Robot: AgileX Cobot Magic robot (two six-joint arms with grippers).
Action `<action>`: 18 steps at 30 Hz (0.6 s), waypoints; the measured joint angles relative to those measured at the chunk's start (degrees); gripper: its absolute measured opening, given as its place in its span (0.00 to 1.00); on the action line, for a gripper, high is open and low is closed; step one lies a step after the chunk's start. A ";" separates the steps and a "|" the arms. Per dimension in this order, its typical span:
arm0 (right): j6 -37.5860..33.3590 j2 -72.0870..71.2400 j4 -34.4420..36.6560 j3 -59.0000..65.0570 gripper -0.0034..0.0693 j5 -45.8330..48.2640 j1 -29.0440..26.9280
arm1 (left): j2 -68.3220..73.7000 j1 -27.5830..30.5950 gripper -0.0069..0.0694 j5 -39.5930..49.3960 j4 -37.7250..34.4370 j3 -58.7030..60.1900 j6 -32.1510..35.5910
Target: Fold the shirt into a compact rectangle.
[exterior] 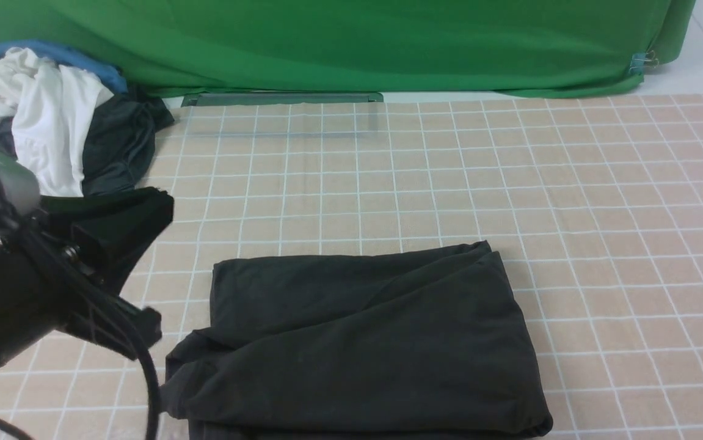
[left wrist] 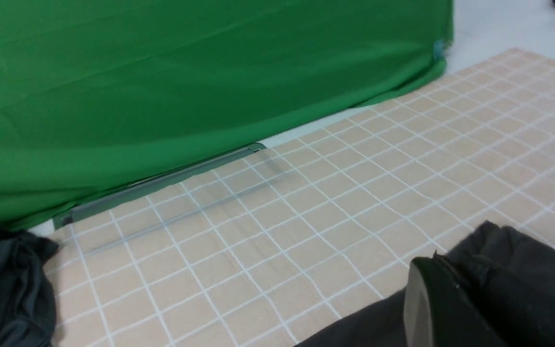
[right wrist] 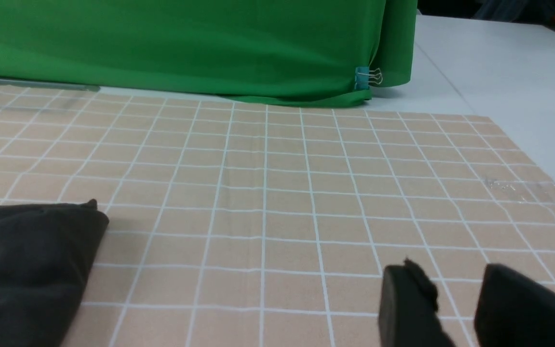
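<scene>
Green drapery (exterior: 351, 43) is backing the tiled bench (exterior: 601, 214), where the shirt (exterior: 357, 342) is lying folded into a rough rectangle, seemingly near finished; the left pincer (exterior: 91, 241), closed, is not pinching the black cloth. From the left wrist, its fingers (left wrist: 431, 308) are sitting shut in the air, clear of that fabric; from the right wrist, the right pincer (right wrist: 455, 308) is standing part-open, holding nothing, beside the shirt.

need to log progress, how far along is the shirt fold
Mostly done: the shirt lies as a rough rectangle on the checked mat. In hand: nothing; the right pincer is open over bare mat, the left pincer is shut beside the shirt. Left: its near-left edge bulges, untidy.
</scene>
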 joint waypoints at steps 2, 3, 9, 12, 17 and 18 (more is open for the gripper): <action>0.00 0.00 0.00 0.00 0.38 0.00 0.00 | -1.99 0.95 0.11 -2.09 10.15 2.40 -11.58; 0.00 0.00 0.00 0.00 0.38 0.00 0.00 | -3.51 1.82 0.11 -2.26 15.08 3.52 -17.52; 0.00 0.00 0.00 0.00 0.38 0.00 0.00 | -17.35 13.01 0.11 -2.24 19.12 13.16 -26.05; 0.00 0.00 0.00 0.00 0.38 0.00 0.00 | -23.81 18.66 0.11 -3.03 16.29 19.30 -26.82; 0.00 0.00 0.00 0.00 0.38 0.00 0.00 | -35.16 23.85 0.11 -3.10 14.27 28.39 -31.54; 0.00 0.00 0.00 0.00 0.38 0.00 0.00 | -36.28 24.17 0.11 -2.17 14.03 28.53 -32.55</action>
